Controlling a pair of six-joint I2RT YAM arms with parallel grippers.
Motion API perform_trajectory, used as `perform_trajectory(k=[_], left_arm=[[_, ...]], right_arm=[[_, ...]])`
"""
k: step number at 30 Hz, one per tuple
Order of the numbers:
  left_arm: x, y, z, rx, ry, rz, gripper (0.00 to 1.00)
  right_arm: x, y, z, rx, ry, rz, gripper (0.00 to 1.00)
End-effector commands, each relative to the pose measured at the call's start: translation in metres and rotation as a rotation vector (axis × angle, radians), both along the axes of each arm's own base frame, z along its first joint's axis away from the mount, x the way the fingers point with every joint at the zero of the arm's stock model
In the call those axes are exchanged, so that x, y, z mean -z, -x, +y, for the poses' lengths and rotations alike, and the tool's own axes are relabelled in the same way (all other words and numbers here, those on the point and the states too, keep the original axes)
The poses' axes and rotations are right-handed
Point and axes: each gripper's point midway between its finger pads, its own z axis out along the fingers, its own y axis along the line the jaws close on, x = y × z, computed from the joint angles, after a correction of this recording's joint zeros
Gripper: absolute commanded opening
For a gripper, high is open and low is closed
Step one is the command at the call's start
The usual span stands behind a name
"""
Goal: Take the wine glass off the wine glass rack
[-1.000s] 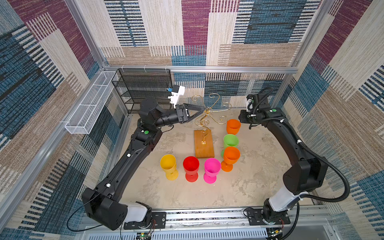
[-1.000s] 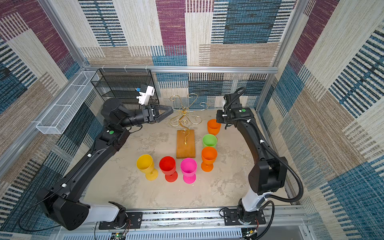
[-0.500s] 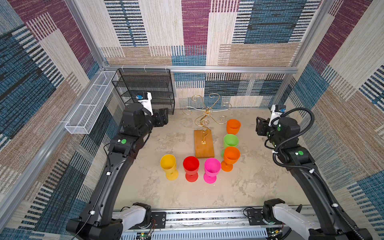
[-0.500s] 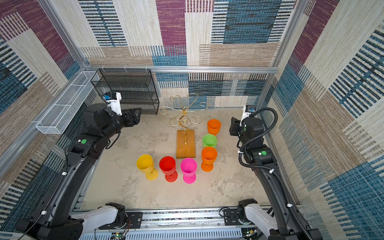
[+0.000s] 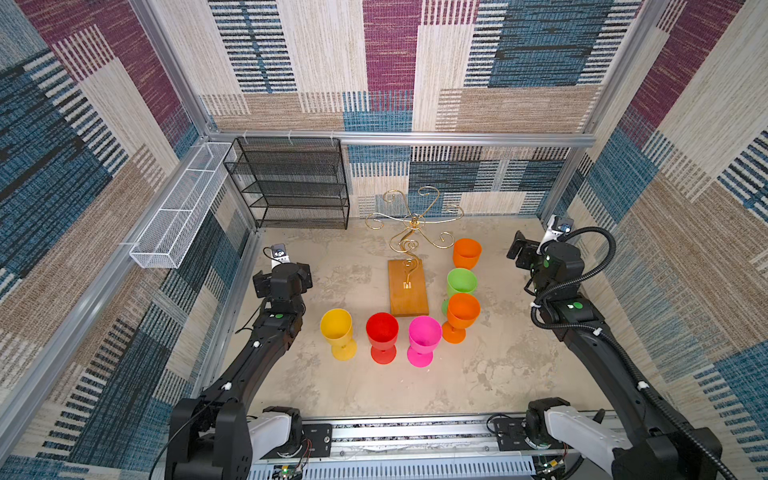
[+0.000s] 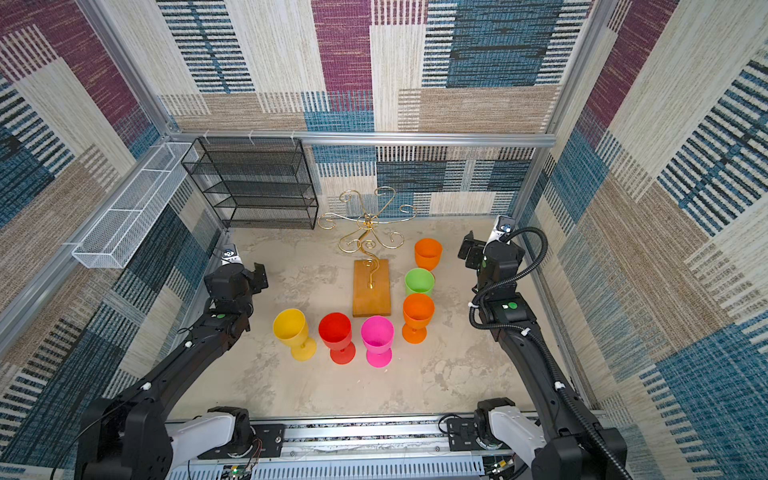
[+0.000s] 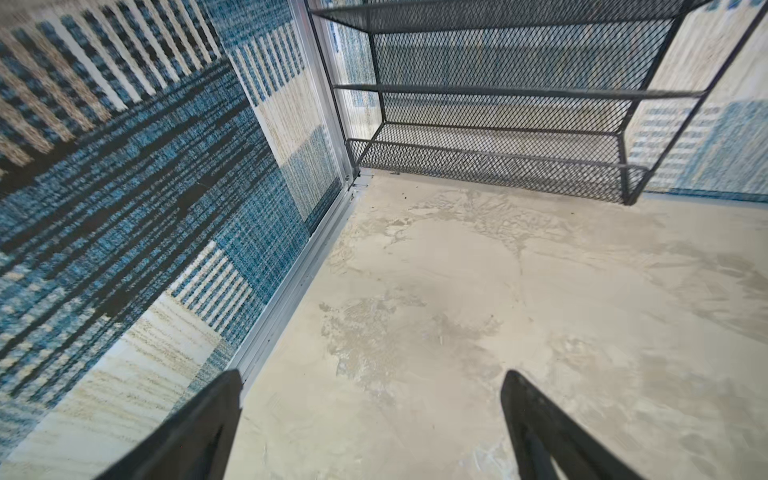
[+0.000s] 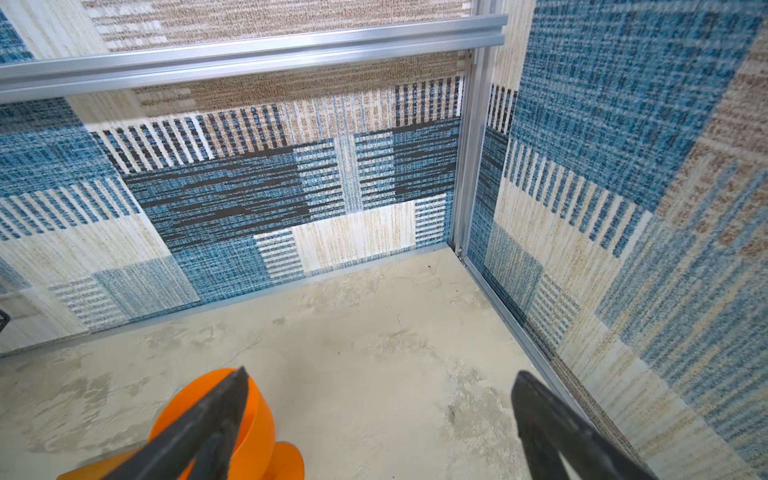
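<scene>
The wine glass rack (image 5: 408, 291) stands mid-table on its wooden base, and its gold scroll arms (image 6: 365, 224) carry nothing. Several coloured wine glasses stand upright on the table around the base: yellow (image 5: 337, 332), red (image 5: 382, 334), pink (image 5: 424, 337), an orange one (image 5: 462, 313), green (image 5: 461, 283) and a far orange one (image 5: 467, 252). My left gripper (image 7: 370, 399) hangs open and empty by the left wall, facing the back left corner. By the right wall my right gripper (image 8: 380, 399) is open and empty, one finger (image 8: 208, 424) in front of the far orange glass (image 8: 257, 419).
A black mesh shelf (image 5: 291, 187) stands against the back wall at the left. A white wire basket (image 5: 178, 208) hangs on the left wall. Patterned walls close in the table on three sides.
Both arms have drawn back from the rack toward the side walls and the left one has lowered. Both grippers have opened wider.
</scene>
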Motion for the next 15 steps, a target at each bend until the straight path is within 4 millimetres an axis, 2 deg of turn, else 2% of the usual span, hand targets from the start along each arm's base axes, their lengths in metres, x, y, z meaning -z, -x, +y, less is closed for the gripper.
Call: perform_trajectory(k=[1,6,9,15], left_arm=[[-0.001,-0.015,-0.002,0.065,-0.004,-0.063,0.99],[0.034,-0.018,-0.003,0.108,0.047,0.000,0.96],[0.055,-0.024,-0.011,0.154,0.092,0.039,0.94],[0.059,-0.028,-0.012,0.172,0.125,0.060,0.94]], right_arm=[[-0.014,-0.004,-0.003,0.002,-0.011,-0.090,1.00],[-0.007,-0.005,-0.005,0.001,-0.019,-0.087,1.00],[-0.003,-0.006,-0.001,-0.024,-0.020,-0.081,1.00],[0.014,-0.013,0.004,-0.052,-0.028,-0.084,1.00]])
